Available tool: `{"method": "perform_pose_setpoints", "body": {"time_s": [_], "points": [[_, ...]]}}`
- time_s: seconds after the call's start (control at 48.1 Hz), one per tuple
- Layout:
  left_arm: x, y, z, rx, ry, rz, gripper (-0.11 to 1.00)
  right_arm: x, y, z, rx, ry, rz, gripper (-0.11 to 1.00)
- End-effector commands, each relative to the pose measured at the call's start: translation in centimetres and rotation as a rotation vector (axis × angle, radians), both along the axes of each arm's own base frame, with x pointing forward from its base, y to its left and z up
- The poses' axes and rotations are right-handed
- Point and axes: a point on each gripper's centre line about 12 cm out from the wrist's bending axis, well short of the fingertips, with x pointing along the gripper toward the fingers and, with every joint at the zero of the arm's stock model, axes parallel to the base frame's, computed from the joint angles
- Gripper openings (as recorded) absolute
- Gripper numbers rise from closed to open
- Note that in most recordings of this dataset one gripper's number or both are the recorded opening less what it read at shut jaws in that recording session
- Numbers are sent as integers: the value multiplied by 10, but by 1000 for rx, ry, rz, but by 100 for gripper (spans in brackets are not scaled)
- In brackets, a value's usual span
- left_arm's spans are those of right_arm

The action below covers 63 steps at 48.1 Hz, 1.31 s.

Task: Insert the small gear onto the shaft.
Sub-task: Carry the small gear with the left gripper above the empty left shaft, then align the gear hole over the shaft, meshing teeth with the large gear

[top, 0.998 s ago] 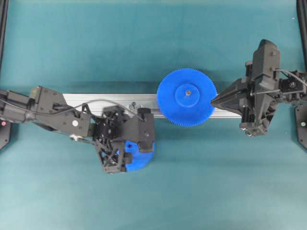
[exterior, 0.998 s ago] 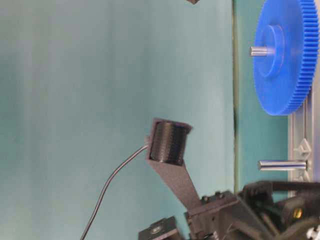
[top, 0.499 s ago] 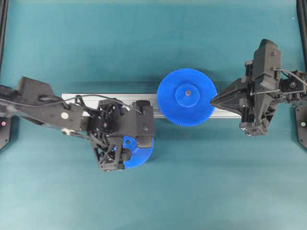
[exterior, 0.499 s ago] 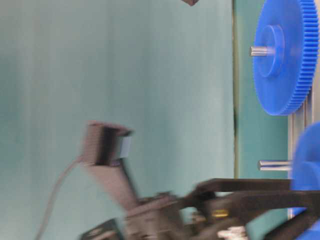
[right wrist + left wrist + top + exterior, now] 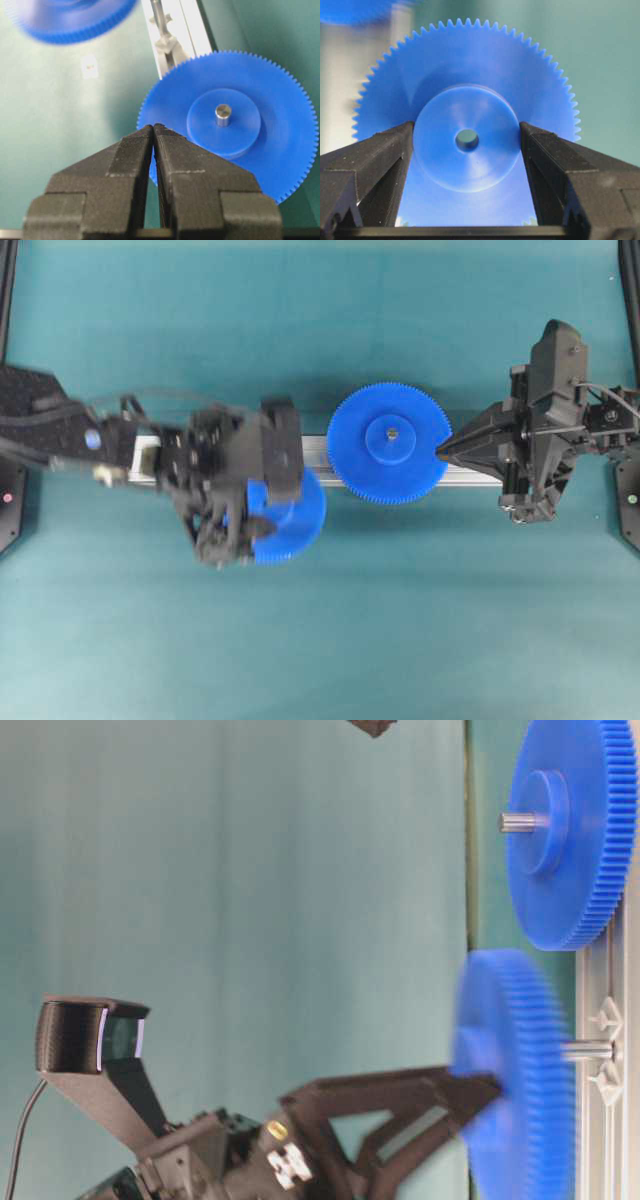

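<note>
My left gripper [image 5: 262, 512] is shut on the raised hub of the small gear [image 5: 296, 522], which it holds flat over the front edge of the rail. In the left wrist view the fingers [image 5: 387, 150] press both sides of the hub [image 5: 466, 137], with the centre hole between them. The shaft [image 5: 590, 1049] stands on the rail, partly behind the blurred small gear [image 5: 515, 1070]. In the right wrist view the shaft [image 5: 157, 14] stands free beside the small gear [image 5: 70, 20]. My right gripper [image 5: 440, 452] is shut and empty at the larger gear's rim.
The larger blue gear [image 5: 390, 443] sits on its own pin [image 5: 223, 114] on the silver rail [image 5: 475, 475]. The rail lies across the middle of the teal table. The right gripper's tips [image 5: 153, 128] sit just over the larger gear's teeth.
My left gripper has lifted the small gear and carried it towards the rail and the shaft, its wrist turning as it went. The right arm has not moved.
</note>
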Motion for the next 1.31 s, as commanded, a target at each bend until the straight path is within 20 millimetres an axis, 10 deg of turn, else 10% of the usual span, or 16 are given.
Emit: {"method": "perform_pose_setpoints", "body": {"time_s": [0.0,1.289], "points": [[-1,4,13,28,-38,-21,72,2,0,7,6,-31,-4,14],[3,46,-25,84,-15,22,72,0,-1,3,7,-27,-11,14]]}}
